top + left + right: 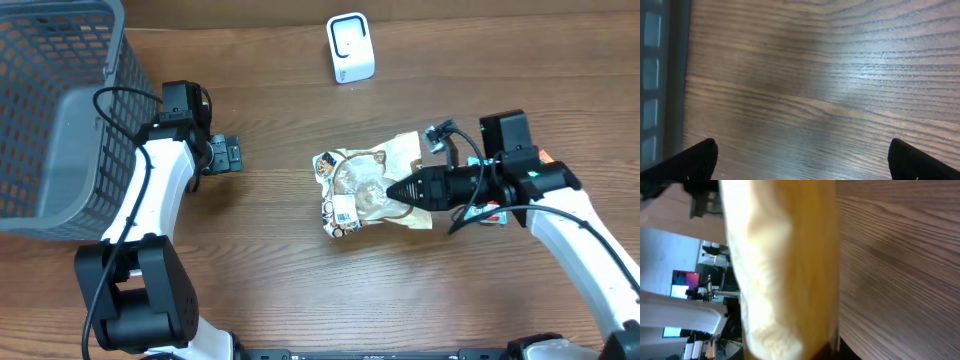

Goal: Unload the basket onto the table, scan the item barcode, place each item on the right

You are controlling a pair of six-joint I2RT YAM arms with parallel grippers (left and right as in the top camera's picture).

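Note:
The item, a crinkled tan and clear snack bag, is held up above the middle of the wooden table, with a white barcode label facing up at its near left corner. My right gripper is shut on the bag's right side. In the right wrist view the bag fills the space between the jaws, blurred and very close. A white scanner stands at the far edge of the table. My left gripper hovers open over bare wood beside the basket, its black fingertips wide apart with nothing between them.
A grey mesh basket takes up the far left corner, close to the left arm. Its rim shows at the left edge of the left wrist view. Cables run along the right arm.

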